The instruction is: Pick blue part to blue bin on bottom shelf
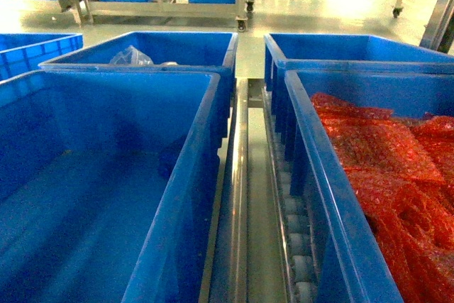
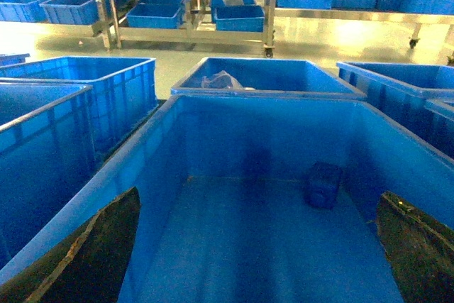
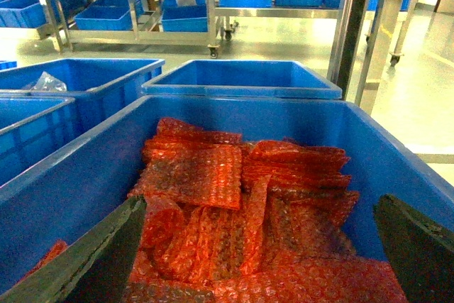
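Observation:
The blue part [image 2: 323,184], a small dark-blue block, lies on the floor of a big blue bin [image 2: 284,133], close to its far wall and to the right. My left gripper [image 2: 259,193] hangs open over this bin, its dark fingers [image 2: 92,253] wide apart and holding nothing; the part is ahead of the right finger. In the head view this bin [image 1: 206,125] is at the near left, standing on the bottom shelf [image 1: 237,196] with white rollers [image 1: 294,246]. My right gripper [image 3: 261,200] is open above another bin. Neither gripper shows in the head view.
The near right bin [image 1: 319,175] holds red bubble-wrap bags [image 3: 213,204]. Two more blue bins [image 1: 177,51] stand behind, the left one with a clear plastic bag [image 1: 131,56]. Steel racks [image 1: 163,8] with small blue crates stand across the pale floor.

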### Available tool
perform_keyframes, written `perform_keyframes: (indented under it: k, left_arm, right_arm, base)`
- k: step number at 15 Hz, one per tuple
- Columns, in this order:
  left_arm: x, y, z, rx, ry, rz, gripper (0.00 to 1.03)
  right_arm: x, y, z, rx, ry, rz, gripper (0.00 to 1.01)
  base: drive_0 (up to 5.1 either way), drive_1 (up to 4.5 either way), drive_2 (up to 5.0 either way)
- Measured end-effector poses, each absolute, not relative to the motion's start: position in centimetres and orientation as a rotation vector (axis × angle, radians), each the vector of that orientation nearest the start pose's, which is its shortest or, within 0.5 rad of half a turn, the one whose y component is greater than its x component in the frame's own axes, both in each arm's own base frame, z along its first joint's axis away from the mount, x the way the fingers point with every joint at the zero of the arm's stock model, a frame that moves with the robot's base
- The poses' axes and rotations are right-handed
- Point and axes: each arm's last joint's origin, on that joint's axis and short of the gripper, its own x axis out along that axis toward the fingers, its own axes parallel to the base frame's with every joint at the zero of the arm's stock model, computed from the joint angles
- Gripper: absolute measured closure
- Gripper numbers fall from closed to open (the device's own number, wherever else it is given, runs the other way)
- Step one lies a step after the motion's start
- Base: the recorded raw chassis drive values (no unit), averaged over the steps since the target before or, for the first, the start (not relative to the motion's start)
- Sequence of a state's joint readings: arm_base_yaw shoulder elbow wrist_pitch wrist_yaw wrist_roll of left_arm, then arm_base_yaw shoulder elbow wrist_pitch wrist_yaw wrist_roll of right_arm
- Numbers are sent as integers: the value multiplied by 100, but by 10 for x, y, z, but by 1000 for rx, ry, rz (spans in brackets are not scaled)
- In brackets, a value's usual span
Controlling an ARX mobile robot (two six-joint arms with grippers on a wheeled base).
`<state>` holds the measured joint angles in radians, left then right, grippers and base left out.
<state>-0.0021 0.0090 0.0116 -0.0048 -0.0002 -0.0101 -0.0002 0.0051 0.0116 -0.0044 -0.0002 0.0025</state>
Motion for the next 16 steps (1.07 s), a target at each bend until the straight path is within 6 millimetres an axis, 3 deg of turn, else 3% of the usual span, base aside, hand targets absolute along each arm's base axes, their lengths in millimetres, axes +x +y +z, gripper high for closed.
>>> perform_keyframes:
  k: [16]
  left_arm:
    - [98, 0, 166, -10, 2, -2, 5]
  right_arm:
    - [97, 0, 167, 3, -2, 0, 3]
  base:
    - [0, 0, 0]
